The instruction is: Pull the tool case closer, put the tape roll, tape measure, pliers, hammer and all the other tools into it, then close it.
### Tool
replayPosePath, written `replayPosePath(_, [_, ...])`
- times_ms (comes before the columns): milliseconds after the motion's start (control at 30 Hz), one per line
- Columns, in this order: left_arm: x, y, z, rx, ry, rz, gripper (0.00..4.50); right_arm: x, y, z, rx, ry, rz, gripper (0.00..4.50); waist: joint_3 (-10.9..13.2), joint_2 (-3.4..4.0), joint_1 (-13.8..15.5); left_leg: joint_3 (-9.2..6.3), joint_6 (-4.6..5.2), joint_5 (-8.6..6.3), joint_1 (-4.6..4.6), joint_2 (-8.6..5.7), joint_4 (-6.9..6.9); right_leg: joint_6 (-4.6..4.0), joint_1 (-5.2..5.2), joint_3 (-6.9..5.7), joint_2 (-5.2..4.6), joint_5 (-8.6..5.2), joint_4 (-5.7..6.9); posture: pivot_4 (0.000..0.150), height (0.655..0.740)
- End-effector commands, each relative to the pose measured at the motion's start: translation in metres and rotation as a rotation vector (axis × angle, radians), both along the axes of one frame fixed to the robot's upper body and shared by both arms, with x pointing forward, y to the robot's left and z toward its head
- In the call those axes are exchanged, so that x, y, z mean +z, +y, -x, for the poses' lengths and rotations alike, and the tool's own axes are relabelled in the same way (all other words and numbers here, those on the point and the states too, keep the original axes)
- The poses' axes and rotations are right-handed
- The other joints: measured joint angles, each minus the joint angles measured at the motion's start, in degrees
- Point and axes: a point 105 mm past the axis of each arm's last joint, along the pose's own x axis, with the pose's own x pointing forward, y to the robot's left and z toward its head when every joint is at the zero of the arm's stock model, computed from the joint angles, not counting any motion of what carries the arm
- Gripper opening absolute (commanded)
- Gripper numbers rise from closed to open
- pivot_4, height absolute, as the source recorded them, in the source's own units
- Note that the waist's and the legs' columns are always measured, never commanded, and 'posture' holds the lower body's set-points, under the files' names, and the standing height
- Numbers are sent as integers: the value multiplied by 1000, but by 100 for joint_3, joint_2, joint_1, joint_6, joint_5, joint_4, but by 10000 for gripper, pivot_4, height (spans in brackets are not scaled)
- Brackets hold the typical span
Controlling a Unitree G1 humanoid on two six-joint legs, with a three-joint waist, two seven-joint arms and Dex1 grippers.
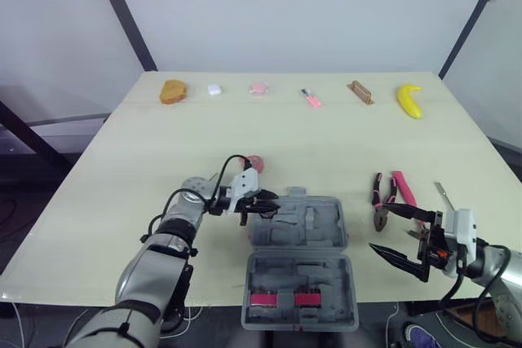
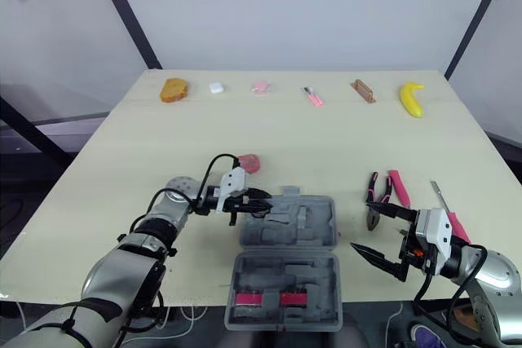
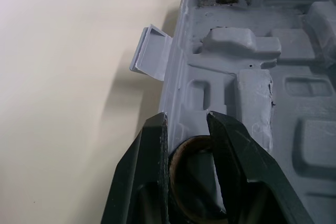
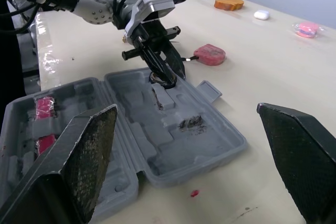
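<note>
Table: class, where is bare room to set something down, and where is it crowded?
Free: the band between the far row, orange item to banana, and the tool case; also the left side beyond the left tool, gripping the tape roll. Crowded: right of the case, around the pliers and open right tool.

Grey tool case (image 1: 298,238) on a pale cream table (image 1: 122,169).
Pink strips (image 1: 284,298) show in the case's near half; a brown tape roll (image 3: 190,141) sits at its left edge, a pink tape measure (image 1: 254,162) lies behind it, and pink-and-black pliers (image 1: 381,213) lie to its right.
</note>
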Motion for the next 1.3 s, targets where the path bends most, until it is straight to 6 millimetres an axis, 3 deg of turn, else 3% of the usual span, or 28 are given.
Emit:
replayPosePath(33, [-23, 2, 11, 8, 71, -33, 13020, 7, -1, 2, -3, -38, -4, 45000, -2, 1, 9, -3, 0, 0, 4, 0, 0, 1, 5, -2, 0, 0, 0, 1500, 7400])
replayPosePath(333, [-10, 3, 13, -35, 0, 16, 13020, 7, -4, -2, -10, -43, 1, 45000, -2, 2, -7, -3, 0, 0, 2, -1, 0, 4, 5, -2, 0, 3, -3, 1500, 7400])
replayPosePath(533, [-27, 11, 20, -26, -4, -65, 13020, 7, -3, -3, -4, -47, 0, 45000, -3, 2, -9, -2, 0, 0, 3, 0, -1, 4, 5, -1, 0, 3, -6, 1500, 7400])
replayPosePath(767, [-28, 8, 21, -19, -20, -42, 13020, 8, -4, -4, -2, -47, 2, 45000, -6, 7, -8, -1, 0, 0, 6, 0, -1, 4, 6, 0, 0, 3, -2, 1500, 7400])
replayPosePath(933, [-2, 6, 15, 9, -54, 108, 13020, 15, -8, -8, -43, -50, -55, 45000, -8, 11, -18, -2, 0, 0, 5, 3, -1, 4, 5, -1, 0, 3, -2, 1500, 7400])
replayPosePath(1100, [26, 15, 24, 30, -38, 292, 13020, 23, -25, -14, -149, -43, -133, 45000, -5, 10, -16, 1, 0, 0, -13, 15, -2, 4, -12, 5, -3, 3, -5, 1500, 7400])
replayPosePath(1200, [42, 35, 32, 117, 17, 385, 13020, 27, -45, -16, -238, -47, -151, 45000, -5, 11, -10, -1, 0, 0, -16, 16, -3, 3, -16, 3, -4, 3, -3, 1500, 7400])
replayPosePath(1300, [55, 75, 46, 277, 47, 459, 13020, 21, -76, -11, -387, -35, -141, 45000, -4, 12, -33, 4, 0, 0, -13, 19, -9, 3, -17, 11, -6, 3, -6, 1500, 7400])
